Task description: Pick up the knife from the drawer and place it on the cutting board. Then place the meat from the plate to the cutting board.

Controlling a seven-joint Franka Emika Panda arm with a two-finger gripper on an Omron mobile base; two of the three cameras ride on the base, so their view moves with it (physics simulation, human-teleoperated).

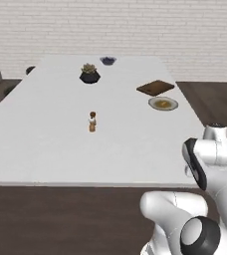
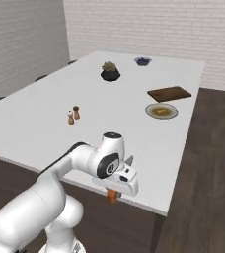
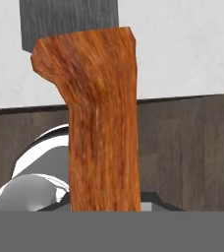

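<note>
Down at the near right edge of the table [image 2: 45,123], the gripper [image 2: 115,190] hangs just off the rim, jaws drawn narrow around the knife [image 3: 101,128]. From the hand view its orange-red handle runs straight away from the fingers, with the grey blade beyond. The cutting board [image 2: 169,93] lies well apart from it, far up the table's right side, its long axis running roughly across the table. The plate [image 2: 161,110] sits just nearer than the board, the meat [image 2: 161,111] on its centre. I judge the carry must go away along the right edge, past the plate.
</note>
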